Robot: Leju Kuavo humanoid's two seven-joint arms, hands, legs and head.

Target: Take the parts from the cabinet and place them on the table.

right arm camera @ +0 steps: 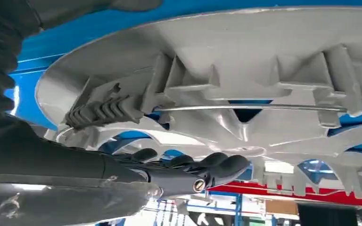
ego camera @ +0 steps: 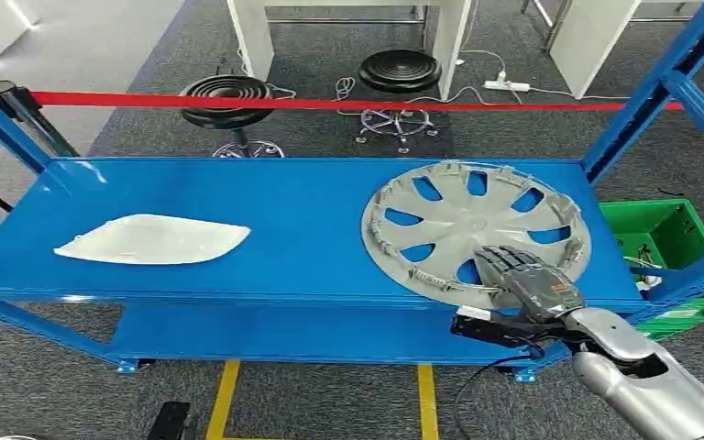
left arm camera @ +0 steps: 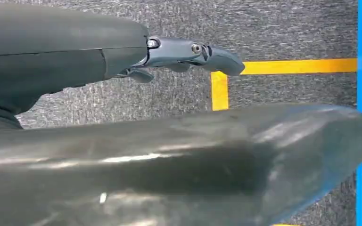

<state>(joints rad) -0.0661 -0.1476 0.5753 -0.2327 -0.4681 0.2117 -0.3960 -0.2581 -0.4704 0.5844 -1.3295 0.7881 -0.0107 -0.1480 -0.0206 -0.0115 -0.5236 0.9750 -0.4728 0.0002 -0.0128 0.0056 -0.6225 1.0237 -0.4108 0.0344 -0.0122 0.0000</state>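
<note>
A grey hubcap [ego camera: 477, 229] lies hollow side up at the right of the blue shelf [ego camera: 284, 197]. My right hand [ego camera: 524, 280] reaches over its near rim, and the fingers [right arm camera: 217, 165] rest inside the hubcap [right arm camera: 245, 70] among the spokes. The thumb stands off the rim's outer side, so nothing is gripped. A white curved part [ego camera: 151, 240] lies at the left of the same shelf, untouched. My left hand [left arm camera: 188, 52] hangs over the carpet with its fingers stretched out and nothing in it.
Blue uprights [ego camera: 651, 92] frame the shelf on the right and a green crate [ego camera: 669, 247] stands beyond them. Red tape [ego camera: 330, 103] runs behind the shelf, with two black stools [ego camera: 229, 96] past it. Yellow floor lines [ego camera: 426, 399] lie below the front edge.
</note>
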